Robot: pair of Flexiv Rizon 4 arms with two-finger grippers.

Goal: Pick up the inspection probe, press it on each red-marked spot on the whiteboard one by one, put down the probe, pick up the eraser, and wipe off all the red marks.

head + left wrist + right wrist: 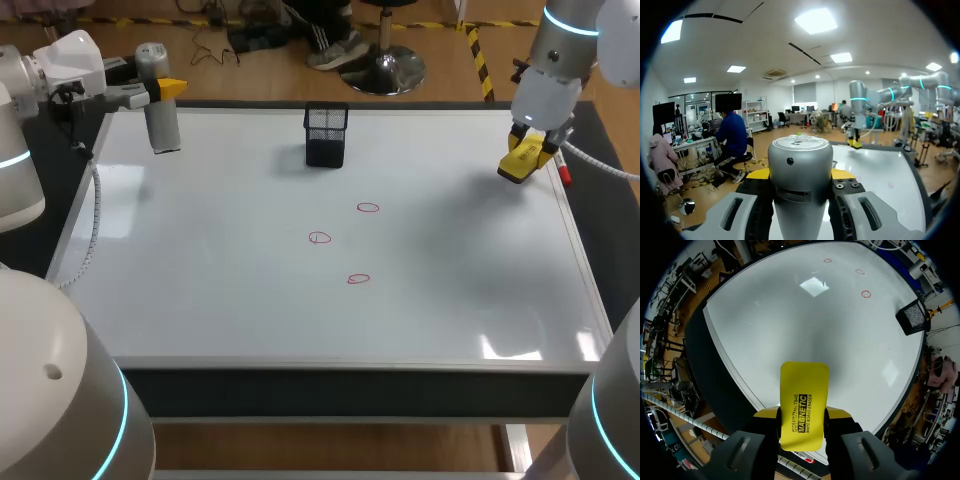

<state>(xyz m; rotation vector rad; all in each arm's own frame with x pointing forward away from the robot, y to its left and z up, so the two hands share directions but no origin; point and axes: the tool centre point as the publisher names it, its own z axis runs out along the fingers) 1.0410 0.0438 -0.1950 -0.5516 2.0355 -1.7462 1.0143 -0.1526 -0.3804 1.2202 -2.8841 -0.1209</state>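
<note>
- The left hand (pixel 800 175) is clenched on the probe (pixel 800 155), a grey metal cylinder. The probe stands upright between the hand's two fingers, which press it from both sides.
- Below this hand the probe's lower end hangs well above the whiteboard (pixel 200 290). It does not touch.
- This hand sits over the board's far left corner, so the rim runs close behind it and along its outer side. Bare board opens ahead of it, towards the other arm.
- The right hand (pixel 802 415) is clenched on the eraser (pixel 804 385), a flat yellow block. Both fingers press its sides, and most of its length sticks out past the fingertips.
- The eraser hangs above the board, not touching it, near the far right corner. The rim lies just under and beside this hand, with wide bare board ahead of it.
- Three red marks (pixel 319 237) lie in a loose cluster out in the middle of the board, well apart from both hands.
- A black mesh cup (pixel 326 135) stands at the far rim between the two hands, well apart from each.
</note>
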